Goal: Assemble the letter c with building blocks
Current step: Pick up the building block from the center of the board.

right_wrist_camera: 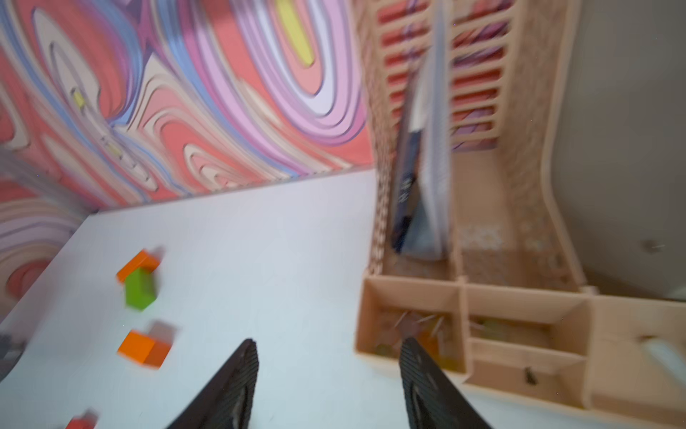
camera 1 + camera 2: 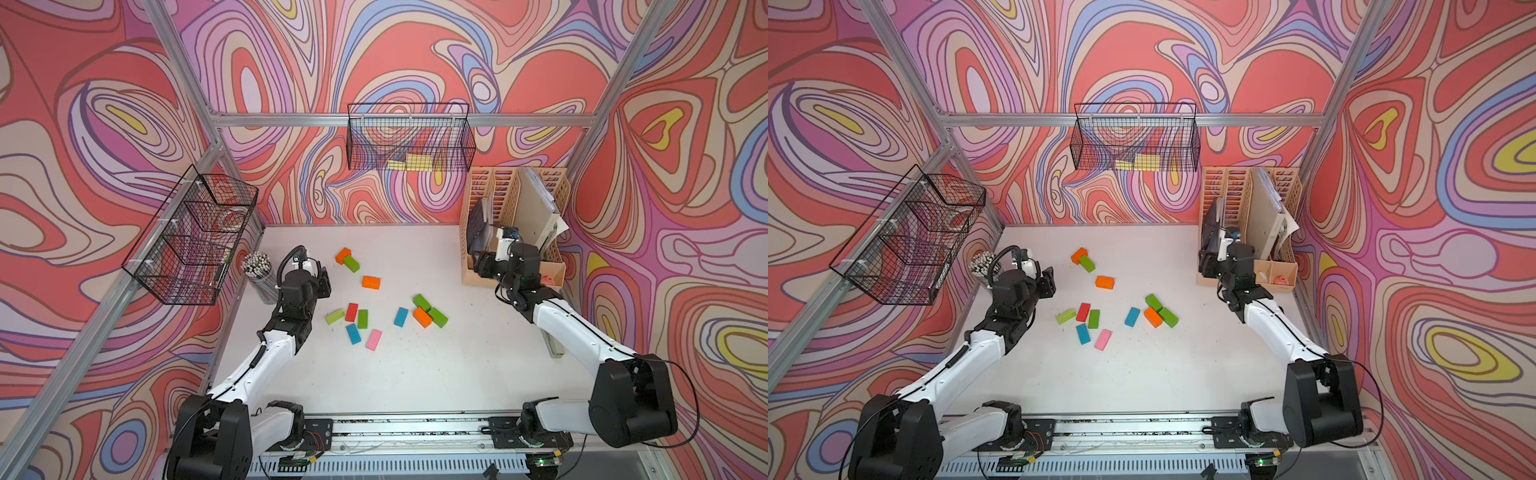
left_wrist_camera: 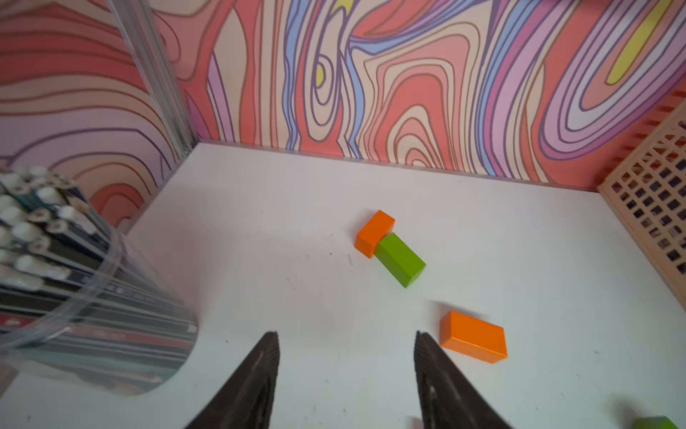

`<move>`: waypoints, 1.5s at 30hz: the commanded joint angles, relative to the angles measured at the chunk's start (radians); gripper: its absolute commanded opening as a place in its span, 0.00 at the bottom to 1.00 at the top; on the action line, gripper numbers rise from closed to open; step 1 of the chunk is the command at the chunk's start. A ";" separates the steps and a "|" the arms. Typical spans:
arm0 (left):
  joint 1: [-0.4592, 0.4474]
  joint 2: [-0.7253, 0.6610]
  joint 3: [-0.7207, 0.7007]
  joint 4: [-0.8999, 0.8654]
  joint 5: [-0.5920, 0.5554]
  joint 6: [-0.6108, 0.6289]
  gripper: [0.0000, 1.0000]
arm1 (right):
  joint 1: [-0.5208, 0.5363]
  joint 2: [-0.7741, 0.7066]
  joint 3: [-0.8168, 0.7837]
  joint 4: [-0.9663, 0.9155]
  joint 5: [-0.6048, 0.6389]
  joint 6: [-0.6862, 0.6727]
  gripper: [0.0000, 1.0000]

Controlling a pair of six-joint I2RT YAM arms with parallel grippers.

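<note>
Several building blocks lie loose on the white table (image 2: 415, 374). At the back, an orange block (image 2: 343, 255) touches a green one (image 2: 351, 263), with another orange block (image 2: 370, 282) nearby. In the middle lie light green (image 2: 335, 316), red (image 2: 351, 312), green (image 2: 363, 319), blue (image 2: 353, 333) and pink (image 2: 374, 340) blocks. Further right are a blue block (image 2: 401, 316) and a green-orange-green cluster (image 2: 422, 317). My left gripper (image 3: 347, 334) hovers open and empty beside the orange block (image 3: 473, 336). My right gripper (image 1: 329, 341) is open and empty by the organizer.
A clear cup of pencils (image 2: 259, 274) stands close to the left arm. A beige desk organizer (image 2: 515, 224) with files fills the back right corner. Wire baskets hang on the left wall (image 2: 191, 237) and the back wall (image 2: 409, 139).
</note>
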 commanded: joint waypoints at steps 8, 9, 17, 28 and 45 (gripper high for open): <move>-0.109 0.058 0.009 -0.324 0.087 -0.178 0.54 | 0.082 0.094 -0.015 -0.160 -0.207 0.006 0.55; -0.110 0.062 0.017 -0.346 0.078 -0.180 0.52 | 0.084 0.100 -0.010 -0.170 -0.204 0.002 0.56; -0.133 0.114 0.072 -0.479 0.054 -0.167 0.51 | 0.091 0.108 -0.007 -0.182 -0.208 0.001 0.60; -0.141 0.203 0.117 -0.571 -0.045 -0.153 0.61 | 0.091 0.105 -0.009 -0.184 -0.241 0.001 0.74; -0.138 0.333 0.197 -0.618 -0.060 -0.161 0.64 | 0.091 0.095 -0.016 -0.172 -0.276 0.015 0.81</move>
